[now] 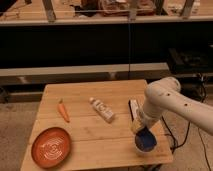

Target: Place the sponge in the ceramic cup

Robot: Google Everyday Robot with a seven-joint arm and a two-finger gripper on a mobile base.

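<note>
I see the tool (138, 128) just above the cup (145, 146), its grip opening; the sponge should be soft and light, best pinched mid-sides.

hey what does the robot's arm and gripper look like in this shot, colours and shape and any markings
The arm is off-white: thick, rounded tubular segments, a bulging elbow joint, a few small dark dots on its shell. I see no cables along it. The gripper, low over the ceramic cup on the table, looks darker than the arm.
</note>
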